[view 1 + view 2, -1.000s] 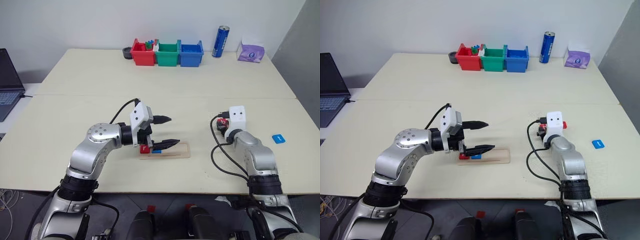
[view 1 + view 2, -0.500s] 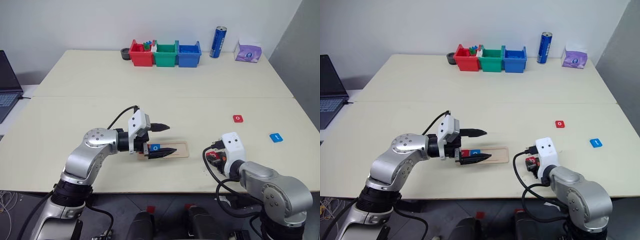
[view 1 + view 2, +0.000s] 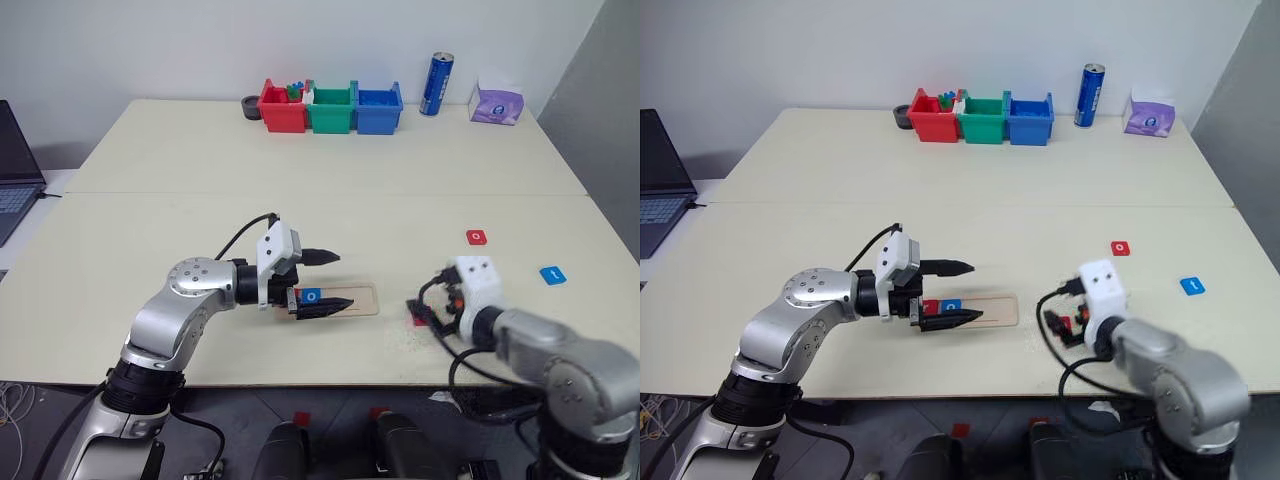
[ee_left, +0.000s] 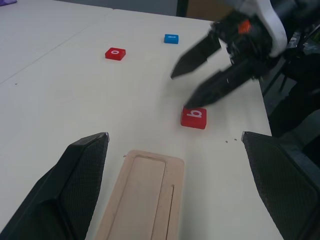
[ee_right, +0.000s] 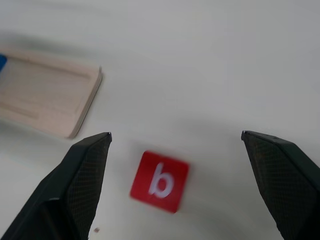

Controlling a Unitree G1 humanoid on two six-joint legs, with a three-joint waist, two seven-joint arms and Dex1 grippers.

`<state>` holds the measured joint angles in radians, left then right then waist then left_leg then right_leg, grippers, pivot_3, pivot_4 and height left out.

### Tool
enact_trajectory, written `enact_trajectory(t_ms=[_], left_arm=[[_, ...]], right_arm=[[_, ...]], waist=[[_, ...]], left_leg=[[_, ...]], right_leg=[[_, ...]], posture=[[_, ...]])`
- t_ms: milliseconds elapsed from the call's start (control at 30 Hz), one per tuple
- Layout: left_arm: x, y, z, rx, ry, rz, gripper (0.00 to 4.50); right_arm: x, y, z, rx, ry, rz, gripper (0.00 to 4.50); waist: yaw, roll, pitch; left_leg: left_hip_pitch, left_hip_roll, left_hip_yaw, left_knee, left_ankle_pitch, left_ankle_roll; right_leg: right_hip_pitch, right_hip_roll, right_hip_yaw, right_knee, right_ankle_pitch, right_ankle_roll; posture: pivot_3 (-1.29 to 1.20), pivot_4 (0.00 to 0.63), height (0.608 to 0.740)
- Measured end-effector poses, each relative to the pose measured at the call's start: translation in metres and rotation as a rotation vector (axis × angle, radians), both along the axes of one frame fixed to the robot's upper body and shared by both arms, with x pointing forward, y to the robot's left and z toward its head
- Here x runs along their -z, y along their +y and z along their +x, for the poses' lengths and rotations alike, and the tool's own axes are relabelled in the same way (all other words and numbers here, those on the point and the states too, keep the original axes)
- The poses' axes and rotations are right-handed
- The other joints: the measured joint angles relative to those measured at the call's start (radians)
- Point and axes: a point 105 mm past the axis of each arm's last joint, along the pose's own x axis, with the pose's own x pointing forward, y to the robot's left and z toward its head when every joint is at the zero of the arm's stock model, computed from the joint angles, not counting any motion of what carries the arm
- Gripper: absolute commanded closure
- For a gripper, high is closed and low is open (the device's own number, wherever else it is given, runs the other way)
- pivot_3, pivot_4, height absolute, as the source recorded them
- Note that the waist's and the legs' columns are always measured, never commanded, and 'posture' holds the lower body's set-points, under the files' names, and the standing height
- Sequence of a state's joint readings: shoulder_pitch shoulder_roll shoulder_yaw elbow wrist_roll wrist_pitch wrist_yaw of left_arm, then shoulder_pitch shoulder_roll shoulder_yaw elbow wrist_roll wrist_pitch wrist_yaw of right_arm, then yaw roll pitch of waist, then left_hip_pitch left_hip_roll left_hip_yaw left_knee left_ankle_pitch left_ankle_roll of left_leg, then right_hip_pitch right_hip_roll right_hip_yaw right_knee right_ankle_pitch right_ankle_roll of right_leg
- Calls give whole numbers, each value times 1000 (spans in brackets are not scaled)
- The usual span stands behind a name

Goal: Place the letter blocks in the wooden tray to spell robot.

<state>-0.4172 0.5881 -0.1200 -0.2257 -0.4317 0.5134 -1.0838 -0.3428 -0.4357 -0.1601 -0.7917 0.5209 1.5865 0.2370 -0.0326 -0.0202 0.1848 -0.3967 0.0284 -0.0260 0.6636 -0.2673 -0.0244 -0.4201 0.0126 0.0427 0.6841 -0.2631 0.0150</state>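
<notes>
Red "b" block [image 5: 160, 181] lies flat on the tabletop [image 3: 200, 160], just right of the wooden tray [image 3: 350, 299] and well clear of its right end. Right claw [image 4: 212, 70] hangs over the block with fingers spread wide, holding nothing; in the right wrist view the tile sits between the two fingers. Left claw [image 3: 330, 280] is also fully open and empty, poised over the left half of the tray.

Tray contents: red tile [image 3: 930, 306] at the left end, blue tile [image 3: 311, 296] next to it; the rest of the groove is bare.

Step in hand, as judged: getting "b" into the third slot. To do it well, the right claw should grip the tile by two opposite edges, lift it clear of the tray lip, keep the letter upright as read, and set it flush against the blue tile. The left claw probably needs to clear the groove first.

Count:
- letter blocks: five (two in tray, three on tabletop)
- red "o" [image 3: 476, 237] and blue "t" [image 3: 552, 274], far right
- tray: one
- claws: two
</notes>
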Motion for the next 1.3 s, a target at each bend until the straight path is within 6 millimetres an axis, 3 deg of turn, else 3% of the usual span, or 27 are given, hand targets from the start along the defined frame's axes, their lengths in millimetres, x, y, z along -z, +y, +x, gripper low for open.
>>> enact_trajectory(t_ms=[67, 133, 233, 367, 600, 967, 1067, 1300], left_arm=[[0, 1, -1, 9, 3, 7, 0], [1, 2, -3, 24, 9, 11, 0], [7, 4, -10, 63, 39, 28, 0], [10, 1, -17, 129, 41, 44, 0], [9, 0, -22, 185, 28, 59, 0], [11, 3, -22, 214, 5, 79, 0], [13, 4, -22, 215, 11, 86, 0], [15, 2, -22, 230, 7, 94, 0]], right_arm=[[-21, -5, 4, -105, -55, 8, 11], [-29, -4, 1, -238, -91, 30, 11], [-4, -8, -20, -505, -39, 32, 11], [29, -18, -22, -703, -61, -13, 11], [44, -24, 5, -750, -140, -52, 11], [64, -19, 6, -782, -108, -48, 11], [67, -21, 8, -781, -108, -61, 593], [67, -23, 10, -778, -115, -75, 3039]], waist=[[0, 0, 0], [1, 0, 0], [6, -1, 0], [0, -1, 0], [0, -2, 1], [3, -1, 0], [3, -1, 0], [3, -1, 0]], left_leg=[[0, 1, -1, -1, 0, 0], [-1, 1, -2, -2, 0, 1], [-2, 0, -1, -2, -2, 3], [-1, 0, 2, 0, -2, 3], [5, 1, 0, 1, -2, 3], [5, 1, 1, 1, -2, 3], [5, 1, 1, 1, -2, 3], [5, 1, 1, 1, -2, 3]], right_leg=[[1, 0, -1, -3, 0, 0], [1, 1, -1, -4, 0, 0], [1, 0, -1, -5, -1, 1], [1, -1, 1, -4, 0, 1], [5, 1, 0, -2, 1, 1], [6, 0, 1, -3, 1, 1], [6, 0, 1, -3, 1, 1], [6, 0, 1, -3, 1, 1]], posture=[[0, 150, 740], [0, 150, 740], [0, 150, 740], [0, 150, 740], [0, 150, 740], [0, 150, 740], [0, 150, 740], [0, 150, 740]])
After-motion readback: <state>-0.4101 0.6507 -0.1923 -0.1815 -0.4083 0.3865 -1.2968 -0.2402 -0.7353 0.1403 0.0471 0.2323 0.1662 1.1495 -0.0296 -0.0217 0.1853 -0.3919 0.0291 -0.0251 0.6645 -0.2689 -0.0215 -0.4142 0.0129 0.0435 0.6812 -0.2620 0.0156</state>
